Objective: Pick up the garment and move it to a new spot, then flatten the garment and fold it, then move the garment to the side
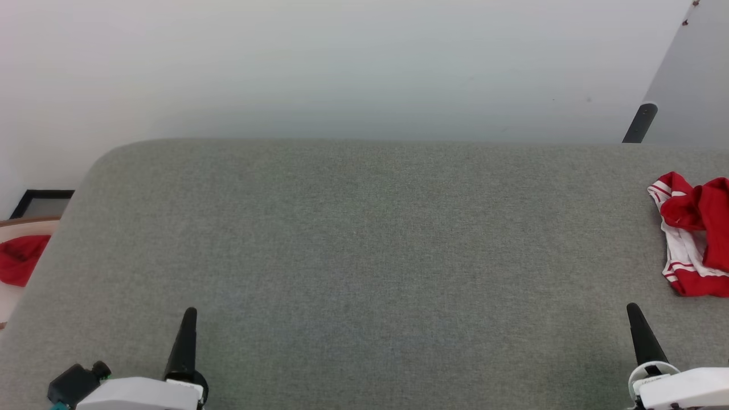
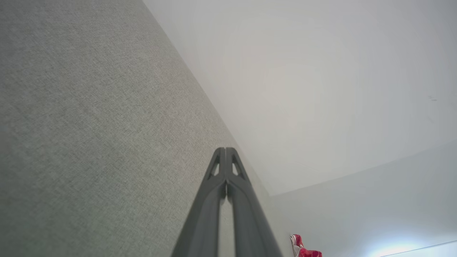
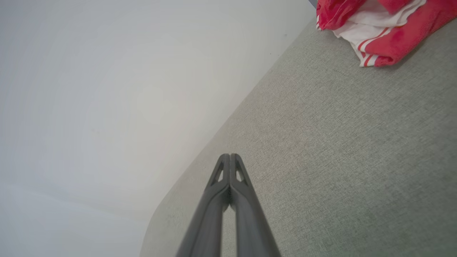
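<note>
Head view: 1 garment [image 1: 692, 239], crumpled at right edge of grey fabric-topped bench [image 1: 364, 239], toward far-right corner, partly cut off by pic edge. Bright red body bunched in soft folds. White sleeve fabric shows on its left and lower side, w/ thin red + white stripes at the hem. Not flat, not folded.

Grippers: 2. Left gripper [image 1: 191, 313] sits at near edge, left side, over bare bench. Fingers pressed together, nothing between them. Right gripper [image 1: 631, 308] sits at near edge, right side, also closed and empty. Garment lies beyond and to the right of its tip, apart, no contact.

Left wrist view: both dark fingers meet at the tips, grey cloth on one side, white wall on the other. Garment is a small red/white patch at bottom of pic.

Right wrist view: fingers meet at the tips, garment in top-right corner on the bench, well apart from the tips. Stripes are clear there.

Off the bench: 1 red cloth-like thing [image 1: 20, 259] past left edge on a pale surface, can't tell what. 1 dark frame [image 1: 40, 199] behind it. 1 dark post [image 1: 639, 122] past far-right corner.
</note>
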Motion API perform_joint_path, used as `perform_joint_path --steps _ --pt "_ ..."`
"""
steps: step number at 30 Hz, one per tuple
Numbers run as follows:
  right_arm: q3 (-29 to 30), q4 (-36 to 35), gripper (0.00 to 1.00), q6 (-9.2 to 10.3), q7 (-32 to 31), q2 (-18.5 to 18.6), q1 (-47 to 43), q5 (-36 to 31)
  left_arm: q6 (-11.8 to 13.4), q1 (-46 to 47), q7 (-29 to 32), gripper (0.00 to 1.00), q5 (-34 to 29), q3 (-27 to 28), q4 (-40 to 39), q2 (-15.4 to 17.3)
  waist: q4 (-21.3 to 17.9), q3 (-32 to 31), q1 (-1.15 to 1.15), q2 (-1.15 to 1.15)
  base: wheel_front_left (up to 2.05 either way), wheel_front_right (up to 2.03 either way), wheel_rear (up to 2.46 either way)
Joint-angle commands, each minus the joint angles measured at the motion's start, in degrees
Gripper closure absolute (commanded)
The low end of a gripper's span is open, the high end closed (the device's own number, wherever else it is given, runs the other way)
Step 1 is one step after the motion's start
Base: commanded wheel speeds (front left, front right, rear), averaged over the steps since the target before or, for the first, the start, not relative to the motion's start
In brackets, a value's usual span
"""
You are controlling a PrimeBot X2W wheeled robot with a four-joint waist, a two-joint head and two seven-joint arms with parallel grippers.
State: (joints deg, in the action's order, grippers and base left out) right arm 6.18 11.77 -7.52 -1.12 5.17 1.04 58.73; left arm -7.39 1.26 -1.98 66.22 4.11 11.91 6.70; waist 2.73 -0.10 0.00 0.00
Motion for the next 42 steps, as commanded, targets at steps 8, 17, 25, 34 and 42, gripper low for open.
perform_joint_path --steps 8,17,25,34,42 --pt "0.25 0.04 1.00 0.03 -0.99 -0.31 2.04 6.03 -0.10 1.75 1.44 1.00 4.84 0.65 0.02 -0.44 -0.34 0.04 0.00 0.00 0.00 0.00 0.00" --pt "0.27 0.42 1.00 0.02 -1.85 -0.70 2.67 11.27 -0.11 2.45 2.80 1.00 8.82 0.99 0.41 -1.07 -0.71 0.07 0.00 0.00 0.00 0.00 0.00" --pt "0.30 0.79 1.00 0.03 -2.53 -1.02 3.33 15.45 -0.12 3.00 3.93 1.00 12.12 1.26 0.72 -1.59 -1.03 0.11 0.00 0.00 0.00 0.00 0.00" --pt "0.33 1.17 1.00 0.03 -3.32 -1.35 3.69 19.98 -0.13 3.56 5.05 1.00 15.56 1.54 1.05 -2.11 -1.39 0.14 0.00 0.00 0.00 0.00 0.00" --pt "0.35 1.46 1.00 0.03 -3.89 -1.61 4.39 23.71 -0.15 4.01 5.97 1.00 18.60 1.78 1.35 -2.58 -1.71 0.18 0.00 0.00 0.00 0.00 0.00"
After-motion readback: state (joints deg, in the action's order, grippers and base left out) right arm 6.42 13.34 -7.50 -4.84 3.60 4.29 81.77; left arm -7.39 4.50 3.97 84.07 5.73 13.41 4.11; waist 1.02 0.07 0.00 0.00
